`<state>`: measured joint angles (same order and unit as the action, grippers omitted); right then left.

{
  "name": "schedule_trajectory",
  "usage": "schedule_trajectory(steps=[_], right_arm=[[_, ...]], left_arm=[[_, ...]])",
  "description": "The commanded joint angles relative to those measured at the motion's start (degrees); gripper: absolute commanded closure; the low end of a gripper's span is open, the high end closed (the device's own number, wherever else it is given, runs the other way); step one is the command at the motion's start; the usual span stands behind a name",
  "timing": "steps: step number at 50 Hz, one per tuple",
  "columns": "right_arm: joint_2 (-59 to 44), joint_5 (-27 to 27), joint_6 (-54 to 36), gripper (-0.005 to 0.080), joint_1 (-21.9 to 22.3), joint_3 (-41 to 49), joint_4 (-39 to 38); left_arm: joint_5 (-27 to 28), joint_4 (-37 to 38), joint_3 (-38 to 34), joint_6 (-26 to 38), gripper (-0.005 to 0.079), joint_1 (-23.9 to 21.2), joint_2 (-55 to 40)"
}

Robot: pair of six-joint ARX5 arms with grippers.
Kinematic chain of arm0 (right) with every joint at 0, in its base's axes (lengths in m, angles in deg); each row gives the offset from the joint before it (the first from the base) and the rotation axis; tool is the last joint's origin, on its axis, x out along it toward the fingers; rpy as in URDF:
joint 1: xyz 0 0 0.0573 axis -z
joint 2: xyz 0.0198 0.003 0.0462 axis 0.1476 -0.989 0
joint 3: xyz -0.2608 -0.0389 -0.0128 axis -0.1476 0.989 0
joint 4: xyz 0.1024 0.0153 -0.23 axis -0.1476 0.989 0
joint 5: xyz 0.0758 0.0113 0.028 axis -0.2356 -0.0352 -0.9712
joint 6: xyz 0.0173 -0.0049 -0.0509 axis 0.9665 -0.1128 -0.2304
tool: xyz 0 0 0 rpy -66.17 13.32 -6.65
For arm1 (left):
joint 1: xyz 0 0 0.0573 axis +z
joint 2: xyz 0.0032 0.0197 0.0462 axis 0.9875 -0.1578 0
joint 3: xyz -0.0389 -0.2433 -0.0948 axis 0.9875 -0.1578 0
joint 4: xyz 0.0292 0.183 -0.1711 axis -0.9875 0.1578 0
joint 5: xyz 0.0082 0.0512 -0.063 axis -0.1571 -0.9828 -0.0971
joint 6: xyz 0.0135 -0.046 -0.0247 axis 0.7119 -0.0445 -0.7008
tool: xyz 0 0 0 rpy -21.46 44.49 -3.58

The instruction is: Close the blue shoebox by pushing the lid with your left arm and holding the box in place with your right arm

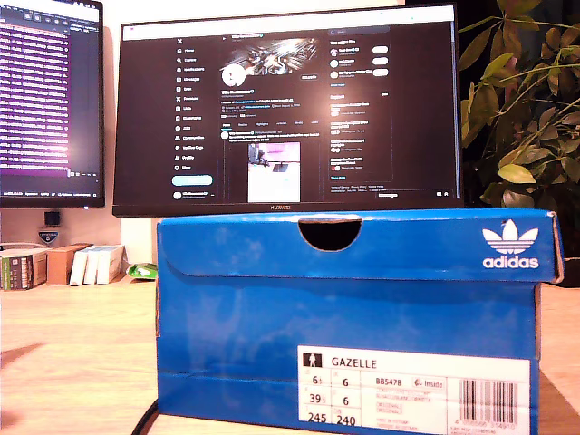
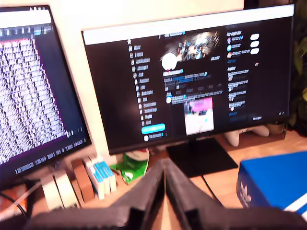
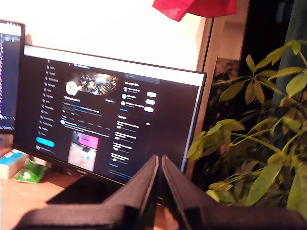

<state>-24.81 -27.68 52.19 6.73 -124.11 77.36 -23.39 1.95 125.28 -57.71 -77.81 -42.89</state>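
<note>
Your shoebox runs lengthwise across the exterior view, label end facing camera, bottom cropped, lid down. Both my first gripper and my second gripper have jaws together, empty.

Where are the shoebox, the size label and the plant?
shoebox [image 1: 245, 308]: exterior view, bare blue front wall.
size label [image 1: 412, 390]: exterior view, middle of the white sticker.
plant [image 3: 249, 158]: second wrist view, its leaves.

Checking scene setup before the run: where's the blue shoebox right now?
The blue cardboard shoebox fills the lower middle and right of the exterior view, on the wooden desk, directly in front of the black central monitor, lid down, with the leafy green plant behind its right end.
</note>
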Motion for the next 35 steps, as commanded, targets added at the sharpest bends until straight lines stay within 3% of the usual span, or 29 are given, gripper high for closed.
schedule_trajectory(steps=[1, 14, 21, 35], right_arm=[[-0.2, 0.1, -0.1, 0.0717, -0.1, 3.6, -1.1], [1.2, 1.6, 0.2, 0.0717, 0.0, 10.0, -2.6], [5.6, 5.2, 1.8, 0.0717, 0.2, 12.4, -3.2], [14.1, 6.1, 5.2, 0.0719, 0.4, 18.5, -1.8]], left_arm=[[-0.4, -1.7, -3.4, -1.7, 0.0761, -0.1, 0.9], [-1.3, -5.0, -11.0, -4.7, 0.0761, -0.1, 5.7], [-1.5, -5.6, -14.3, -6.1, 0.0761, -0.1, 9.3], [-3.0, -6.1, -21.2, -7.8, 0.0761, -0.1, 15.2]])
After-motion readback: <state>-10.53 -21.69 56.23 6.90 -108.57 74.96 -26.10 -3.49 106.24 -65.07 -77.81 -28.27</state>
